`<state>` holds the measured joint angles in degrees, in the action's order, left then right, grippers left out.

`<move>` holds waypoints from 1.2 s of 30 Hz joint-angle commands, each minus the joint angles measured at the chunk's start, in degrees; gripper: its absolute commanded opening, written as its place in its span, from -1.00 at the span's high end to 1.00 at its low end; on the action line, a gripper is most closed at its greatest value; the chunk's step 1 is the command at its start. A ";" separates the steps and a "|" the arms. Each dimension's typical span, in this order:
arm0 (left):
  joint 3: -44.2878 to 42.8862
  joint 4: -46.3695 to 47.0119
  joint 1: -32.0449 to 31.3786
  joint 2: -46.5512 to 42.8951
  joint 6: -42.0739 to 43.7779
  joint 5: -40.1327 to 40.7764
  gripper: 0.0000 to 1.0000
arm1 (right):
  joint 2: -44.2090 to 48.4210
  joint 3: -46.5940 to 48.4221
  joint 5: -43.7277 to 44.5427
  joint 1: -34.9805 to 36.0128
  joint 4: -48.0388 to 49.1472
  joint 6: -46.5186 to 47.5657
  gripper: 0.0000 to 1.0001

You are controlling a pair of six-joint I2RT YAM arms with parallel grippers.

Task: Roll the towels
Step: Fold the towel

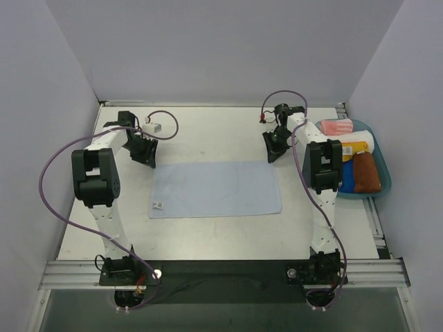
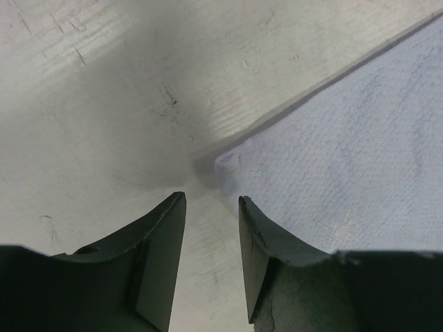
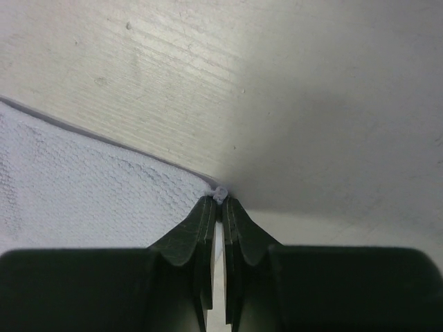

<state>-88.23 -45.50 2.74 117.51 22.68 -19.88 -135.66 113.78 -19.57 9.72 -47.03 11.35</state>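
The pale light-blue towel (image 1: 214, 189) lies flat and spread out in the middle of the table. My left gripper (image 1: 148, 153) is open at its far left corner; in the left wrist view (image 2: 212, 200) that corner (image 2: 228, 162) lies just ahead of the jaws, untouched. My right gripper (image 1: 274, 150) is at the far right corner; in the right wrist view (image 3: 220, 202) it is shut, pinching the corner tip (image 3: 220, 193) of the towel (image 3: 83, 180). The rust-brown towel (image 1: 365, 173) lies rolled in the teal tray (image 1: 385, 181) at the right.
The tray also holds a pink-and-white striped cloth (image 1: 337, 127), a yellow cloth with a label (image 1: 356, 146) and something blue (image 1: 347, 178). A small white tag (image 1: 158, 205) sits at the towel's near left corner. White walls enclose the table.
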 commanded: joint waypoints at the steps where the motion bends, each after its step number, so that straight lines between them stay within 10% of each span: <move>1: -3.97 1.90 0.33 1.40 -0.53 0.02 0.07 | 0.48 -0.75 -1.52 -0.31 -2.28 0.33 1.00; 14: -4.59 0.23 0.07 3.25 -1.85 -7.63 0.09 | 1.71 -0.84 -3.37 -0.22 -2.11 0.42 1.00; 25: -5.99 -0.03 0.25 5.27 -2.55 -7.55 0.98 | 2.59 0.04 -4.68 -0.66 -2.02 0.33 1.00; 36: -11.61 0.32 0.51 4.66 -2.29 -7.98 1.00 | 2.59 6.45 -2.14 -2.07 -1.67 0.16 1.00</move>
<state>-96.44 -45.84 2.83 122.74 20.12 -25.85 -135.66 116.79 -22.85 8.36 -46.96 11.40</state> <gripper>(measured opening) 0.025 0.062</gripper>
